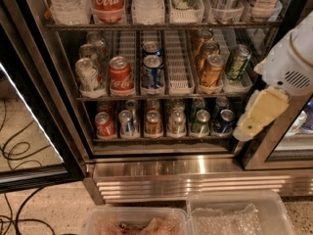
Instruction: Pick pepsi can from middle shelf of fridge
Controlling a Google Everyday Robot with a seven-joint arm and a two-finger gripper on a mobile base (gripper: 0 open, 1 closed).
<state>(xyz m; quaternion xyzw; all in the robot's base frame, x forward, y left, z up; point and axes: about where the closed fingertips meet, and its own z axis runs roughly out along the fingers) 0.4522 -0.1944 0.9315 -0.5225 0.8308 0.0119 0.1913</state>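
The fridge point(161, 173) stands open with its ribbed steel base low in the view. The middle shelf point(178, 67) has white slotted can lanes. The pepsi can point(153, 72), dark blue with a silver top, stands upright at the front of the centre lane, with another blue can point(151, 48) behind it. A red Coca-Cola can point(121, 73) is to its left and an empty lane to its right. My gripper point(250, 125), white and pale yellow, hangs at the right edge of the fridge opening, well right of the pepsi can and lower, holding nothing I can see.
Bronze-gold cans point(211, 68) and a green can point(237, 61) stand right of the empty lane. The lower shelf point(161, 138) holds several cans. The top rack point(161, 26) carries bottle baskets. The glass door point(29, 131) is open at left. Plastic bins point(234, 214) sit on the floor.
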